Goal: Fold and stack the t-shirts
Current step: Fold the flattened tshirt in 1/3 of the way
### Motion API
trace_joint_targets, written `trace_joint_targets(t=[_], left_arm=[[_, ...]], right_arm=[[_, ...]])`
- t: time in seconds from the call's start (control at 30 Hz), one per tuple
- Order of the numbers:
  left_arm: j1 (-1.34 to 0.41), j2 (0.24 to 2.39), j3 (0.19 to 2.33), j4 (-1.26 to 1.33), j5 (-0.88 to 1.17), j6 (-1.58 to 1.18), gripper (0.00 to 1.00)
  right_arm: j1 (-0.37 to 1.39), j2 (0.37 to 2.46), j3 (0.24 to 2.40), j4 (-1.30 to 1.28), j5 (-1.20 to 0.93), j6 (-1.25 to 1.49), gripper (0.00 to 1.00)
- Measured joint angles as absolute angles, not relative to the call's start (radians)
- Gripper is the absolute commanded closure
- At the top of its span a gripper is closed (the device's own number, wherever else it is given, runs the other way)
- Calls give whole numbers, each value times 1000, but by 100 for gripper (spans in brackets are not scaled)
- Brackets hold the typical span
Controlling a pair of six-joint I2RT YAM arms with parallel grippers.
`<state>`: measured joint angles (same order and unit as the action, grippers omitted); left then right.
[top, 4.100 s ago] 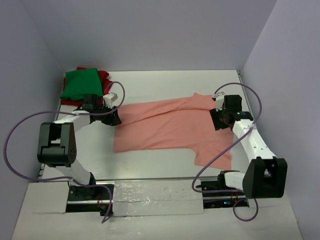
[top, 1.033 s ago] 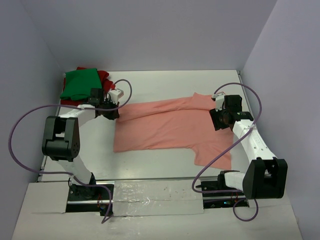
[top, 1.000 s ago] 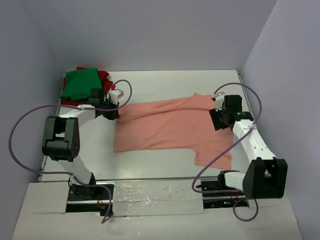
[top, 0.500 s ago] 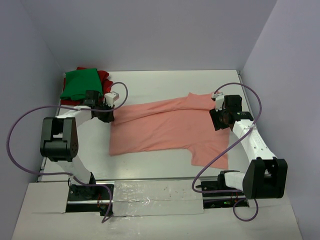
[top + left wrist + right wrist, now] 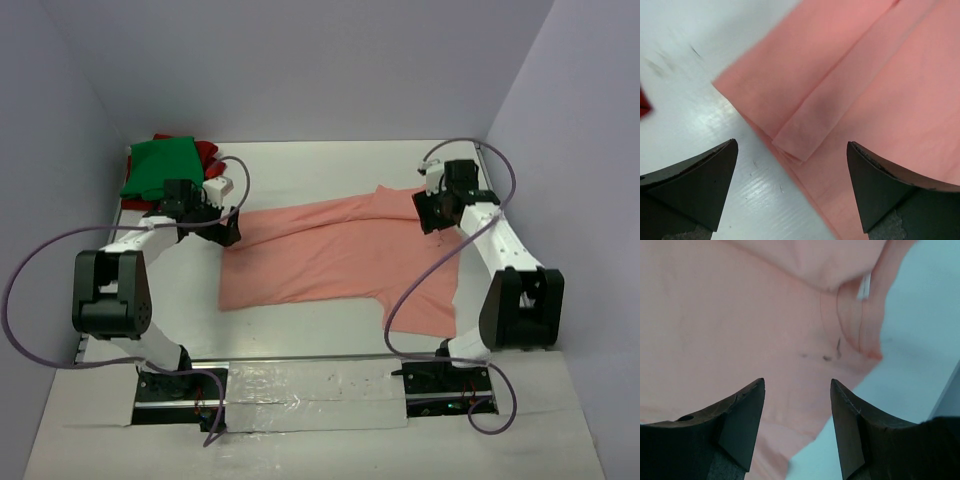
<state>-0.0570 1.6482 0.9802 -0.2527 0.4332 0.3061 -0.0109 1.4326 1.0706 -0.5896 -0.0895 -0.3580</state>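
Centrally, the pink shirt [image 5: 330,255] lies flat on the table [image 5: 330,165], its long axis running from lower left to upper right of the top view. Its folded corner [image 5: 792,145] sits below and between the fingers of the left gripper [image 5: 228,226], which stand wide apart on nothing. The right gripper [image 5: 432,212] hovers over the upper-right end, fingers partly apart, nothing clamped. Each arm is nearest its own end. The green shirt [image 5: 160,165], on the red shirt [image 5: 207,152], occupies the upper left.
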Motion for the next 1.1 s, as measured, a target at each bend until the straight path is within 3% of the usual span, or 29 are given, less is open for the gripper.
trace_joint_targets(t=[0.23,0.53,0.8,1.1], left_arm=[[-57,1475,919,-53,422,173,1],[-57,1449,889,60,374,104,1],[-57,1460,889,68,373,96,1],[-57,1478,877,90,372,96,1]], right_arm=[[-11,1772,1509,-606,-215,-333,37],[15,2357,2234,-889,-333,-319,37],[104,2457,2263,-1041,-382,-308,37],[171,2437,2191,-978,-356,-303,38]])
